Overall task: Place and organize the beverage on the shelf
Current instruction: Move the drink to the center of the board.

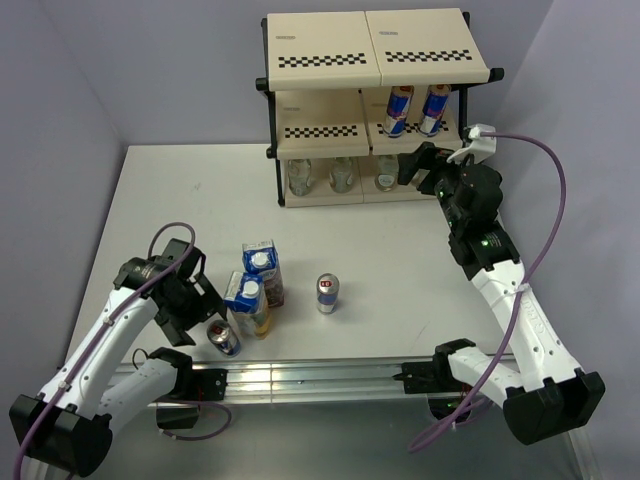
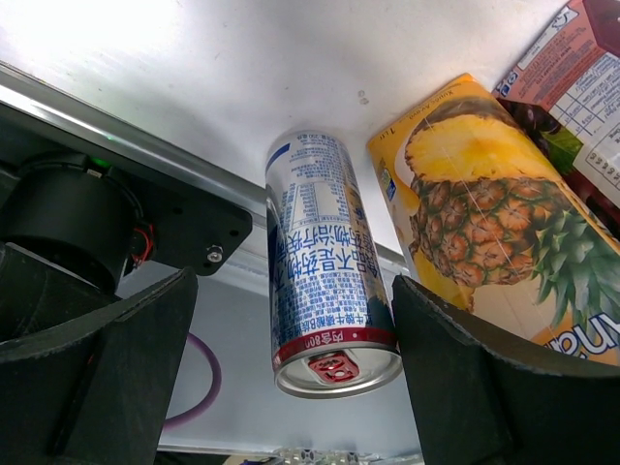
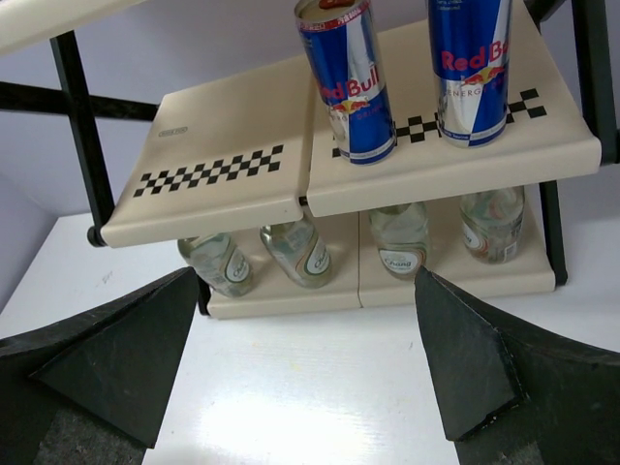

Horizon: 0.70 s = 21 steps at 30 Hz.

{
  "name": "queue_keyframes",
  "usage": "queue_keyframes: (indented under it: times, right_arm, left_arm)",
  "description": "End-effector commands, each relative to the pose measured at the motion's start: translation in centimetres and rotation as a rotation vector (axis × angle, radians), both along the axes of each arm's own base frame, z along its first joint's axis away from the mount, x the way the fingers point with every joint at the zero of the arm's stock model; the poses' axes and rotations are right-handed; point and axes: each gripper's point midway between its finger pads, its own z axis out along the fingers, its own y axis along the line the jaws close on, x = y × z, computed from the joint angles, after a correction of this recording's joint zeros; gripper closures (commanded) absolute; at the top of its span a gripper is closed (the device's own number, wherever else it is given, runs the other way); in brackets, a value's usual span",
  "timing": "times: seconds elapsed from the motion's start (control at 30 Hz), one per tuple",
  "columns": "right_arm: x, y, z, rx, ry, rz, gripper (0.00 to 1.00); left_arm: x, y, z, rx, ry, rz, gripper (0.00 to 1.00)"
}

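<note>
My left gripper is open and straddles a blue-and-silver can standing at the table's near edge. Its right finger sits against the can; a wide gap shows on the left. Beside it stand the yellow pineapple carton and the purple carton. Another can stands alone mid-table. The shelf holds two cans on its middle tier and several clear bottles at the bottom. My right gripper is open and empty before the shelf.
The white table ends at a metal rail between the arm bases. A purple cable loops off the right wrist. The left half of the shelf's middle tier is bare. Grey walls close in on both sides.
</note>
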Motion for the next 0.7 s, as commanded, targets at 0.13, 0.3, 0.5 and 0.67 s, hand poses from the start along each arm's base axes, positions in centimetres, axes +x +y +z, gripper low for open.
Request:
queue_keyframes:
  times: [0.13, 0.3, 0.5, 0.67]
  right_arm:
    - [-0.2, 1.1, 0.3, 0.023, -0.021, 0.054, 0.00]
    - [0.1, 1.7, 0.0, 0.024, -0.007, 0.084, 0.00]
    - [0.2, 1.8, 0.5, 0.022, -0.004, 0.086, 0.00]
    - [0.1, 2.3, 0.8, 0.021, -0.001, 0.118, 0.00]
  left_arm:
    - [0.5, -0.3, 1.0, -0.022, -0.040, 0.014, 0.12]
    - [2.2, 1.8, 3.2, 0.071, -0.183, 0.097, 0.10]
    - [2.9, 2.4, 5.0, 0.088, -0.275, 0.080, 0.11]
    - [2.2, 1.9, 5.8, 0.038, -0.321, 0.005, 0.12]
